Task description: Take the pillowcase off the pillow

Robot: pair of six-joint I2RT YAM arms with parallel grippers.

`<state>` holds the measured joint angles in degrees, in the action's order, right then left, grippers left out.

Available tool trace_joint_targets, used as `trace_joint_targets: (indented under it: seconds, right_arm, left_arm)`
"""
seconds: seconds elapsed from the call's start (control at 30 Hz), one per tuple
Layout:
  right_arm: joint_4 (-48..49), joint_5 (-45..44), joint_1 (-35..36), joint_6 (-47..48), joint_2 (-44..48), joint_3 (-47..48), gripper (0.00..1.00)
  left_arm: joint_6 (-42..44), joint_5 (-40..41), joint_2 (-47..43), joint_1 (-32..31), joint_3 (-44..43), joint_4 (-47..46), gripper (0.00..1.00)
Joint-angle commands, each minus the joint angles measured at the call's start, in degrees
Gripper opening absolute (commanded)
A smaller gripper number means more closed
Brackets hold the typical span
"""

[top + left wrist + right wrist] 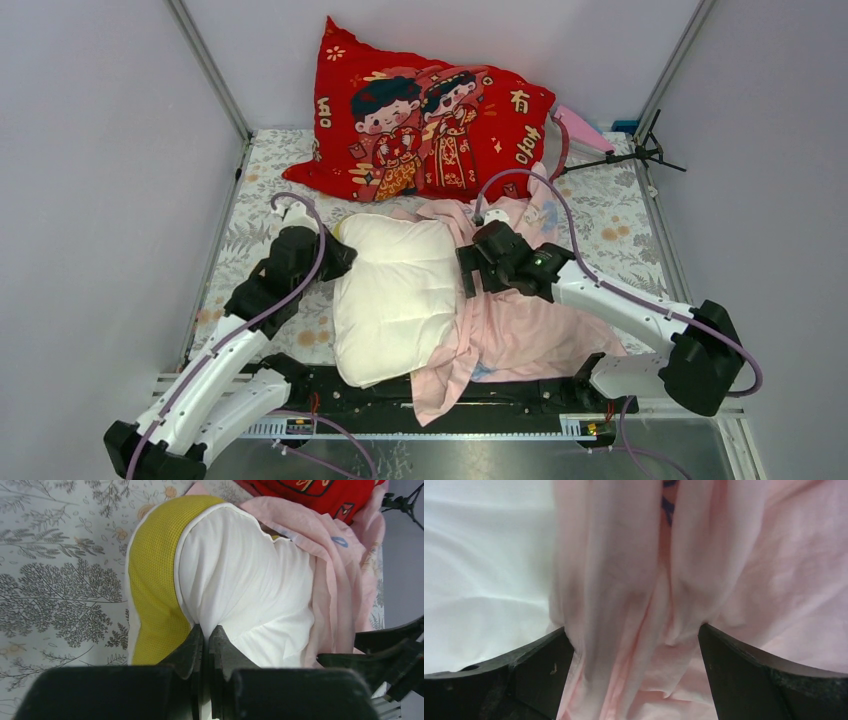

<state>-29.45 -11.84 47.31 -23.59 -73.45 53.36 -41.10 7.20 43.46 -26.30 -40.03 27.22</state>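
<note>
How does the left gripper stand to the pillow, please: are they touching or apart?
Touching. The left wrist view shows the left gripper shut, pinching white fabric of the pillow beside its yellow band.

Whole table [250,215] was taken in from above, behind the arms [215,360]. Left wrist view was aimed close at the pillow [250,590], right one was shoved up against the pillowcase [624,580]. Both were caught in the left wrist view and the one from above.
</note>
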Motion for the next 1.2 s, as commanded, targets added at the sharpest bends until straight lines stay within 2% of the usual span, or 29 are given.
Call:
trace_joint_targets:
  seconds: [0.0, 0.1, 0.13, 0.23, 0.37, 0.43, 0.53, 0.67, 0.87, 0.97, 1.07, 1.1, 1.13, 1.17]
  right_arm:
    - [0.3, -7.5, 0.3, -2.4, 0.2, -1.1, 0.97]
    - [1.7, -9.6, -1.4, -5.1, 1.4, -2.8, 0.65]
    - [2.1, -9.0, -3.1, -6.0, 2.2, -3.6, 0.59]
    - [3.8, -4.3, -11.5, -7.8, 5.6, -6.6, 0.35]
    - [3.9, -6.2, -21.0, -9.1, 11.6, -10.2, 0.14]
    - [3.1, -10.7, -23.1, -10.8, 15.1, -11.4, 0.1]
    - [2.2, -13.7, -25.6, -12.5, 19.4, -11.6, 0.05]
    - [2.3, -15.4, -26.0, -14.3, 24.9, -11.2, 0.05]
    - [2.6, -17.6, -26.0, -13.5, 30.1, -10.8, 0.07]
    - [6.1, -11.9, -26.0, -10.8, 30.7, -11.8, 0.04]
    - [10.5, -0.7, -26.0, -9.6, 29.6, -12.2, 0.01]
    - [11.9, 3.7, -26.0, -9.1, 28.7, -11.9, 0.01]
    - [13.3, 8.0, -26.0, -8.3, 27.5, -11.3, 0.01]
    - [13.9, 12.2, -26.0, -7.2, 25.6, -10.1, 0.01]
  left_arm:
    - [2.9, 5.7, -3.2, -0.1, -7.3, 0.5, 0.0]
    - [4.2, 8.3, -4.0, -0.1, -9.4, 2.6, 0.0]
    - [4.8, 9.4, -4.2, -0.1, -10.1, 3.3, 0.0]
    - [6.8, 15.9, -3.1, 0.0, -12.7, 8.9, 0.0]
    - [8.2, 26.3, -1.5, -0.1, -15.1, 16.8, 0.0]
    - [7.8, 27.6, -1.4, 0.2, -14.4, 17.4, 0.0]
    - [7.2, 22.2, 2.6, 2.4, -13.8, 17.3, 0.0]
    - [7.3, 10.5, 10.7, 8.7, -11.7, 13.9, 0.0]
    - [2.2, 8.4, 12.7, 15.0, -11.3, 7.0, 0.0]
    - [-1.2, 4.2, 16.7, 16.5, -16.2, 6.3, 0.0]
    - [-1.9, -3.0, 19.1, 18.0, -18.7, 4.5, 0.01]
    - [-1.7, -5.1, 18.8, 18.3, -17.9, 2.9, 0.08]
    - [-1.0, -6.6, 18.2, 18.3, -16.7, 0.7, 0.23]
    - [0.8, -10.5, 17.7, 18.3, -15.5, -1.2, 0.45]
